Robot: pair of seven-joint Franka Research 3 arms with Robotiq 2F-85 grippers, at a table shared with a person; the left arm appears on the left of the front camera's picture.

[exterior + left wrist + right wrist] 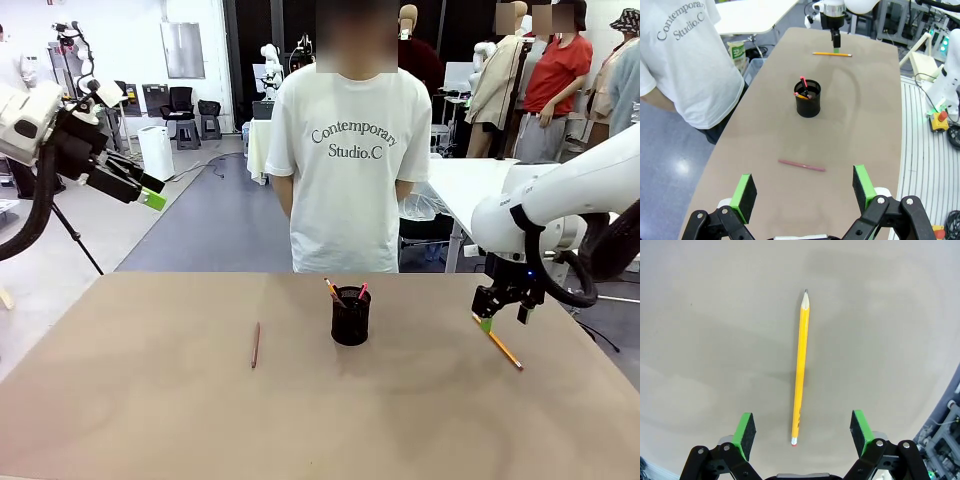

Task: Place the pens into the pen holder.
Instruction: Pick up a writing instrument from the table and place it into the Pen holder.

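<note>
The black mesh pen holder (pixel 351 316) (pixel 807 99) stands mid-table with a pink-ended dark pen (pixel 361 291) and an orange pencil (pixel 332 289) in it. A reddish-brown pen (pixel 255 345) (pixel 801 165) lies flat on the table left of the holder. A yellow pencil (pixel 498 342) (pixel 800 367) (pixel 832 54) lies on the right side. My right gripper (pixel 487 322) (pixel 801 427) hangs open just above that pencil, fingers either side of its eraser end. My left gripper (pixel 152 194) (pixel 805 187) is open, raised high at the far left, empty.
A person in a white T-shirt (pixel 345 150) stands at the far edge of the table (pixel 150 400), hands behind the back. The table's near edge (pixel 900 130) drops to a ribbed floor strip with equipment.
</note>
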